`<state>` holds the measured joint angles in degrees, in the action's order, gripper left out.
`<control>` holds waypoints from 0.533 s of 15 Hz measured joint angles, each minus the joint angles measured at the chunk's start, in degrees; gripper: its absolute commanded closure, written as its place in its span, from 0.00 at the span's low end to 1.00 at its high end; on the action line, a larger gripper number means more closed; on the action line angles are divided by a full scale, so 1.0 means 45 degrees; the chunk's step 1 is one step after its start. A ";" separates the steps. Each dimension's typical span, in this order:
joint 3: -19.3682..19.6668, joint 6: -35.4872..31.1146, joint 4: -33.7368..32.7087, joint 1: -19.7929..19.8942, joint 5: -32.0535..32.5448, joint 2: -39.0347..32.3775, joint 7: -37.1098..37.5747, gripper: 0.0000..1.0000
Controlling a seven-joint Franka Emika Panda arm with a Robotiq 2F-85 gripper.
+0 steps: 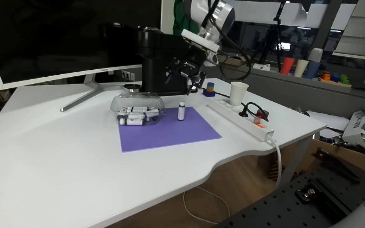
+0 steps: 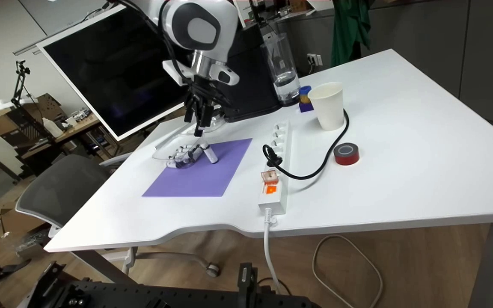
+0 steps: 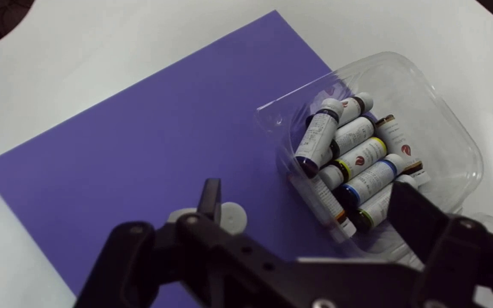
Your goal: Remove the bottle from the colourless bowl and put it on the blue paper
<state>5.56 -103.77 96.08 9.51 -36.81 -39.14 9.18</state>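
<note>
A tiny white bottle [image 1: 181, 111] stands upright on the purple-blue paper [image 1: 166, 136], to the side of the colourless bowl [image 1: 116, 103]. In an exterior view the bottle [image 2: 209, 153] also shows close to the bowl. The clear bowl [image 3: 437, 113] overlaps the paper's edge [image 3: 152, 128] and holds several similar bottles lying in a pile. My gripper [image 1: 178, 87] is raised above the table's far side, over the area behind the bottle. In the wrist view the gripper [image 3: 308, 199] is wide open with nothing between its fingers. One finger partly hides the standing bottle's white cap [image 3: 234, 219].
A white power strip [image 1: 227, 112] with a black cable and a white cup [image 1: 238, 91] stand beside the paper. Behind are a black machine [image 1: 163, 63], the monitor's foot [image 1: 82, 98] and small stacked blocks [image 1: 209, 90]. A red tape roll [image 2: 346, 154] lies beyond the strip.
</note>
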 measured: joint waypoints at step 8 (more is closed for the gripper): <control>0.0018 -0.2889 0.2984 -0.2885 0.4860 0.4329 0.2903 0.00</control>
<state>5.64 -116.77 109.51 -3.47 -14.93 -19.66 22.24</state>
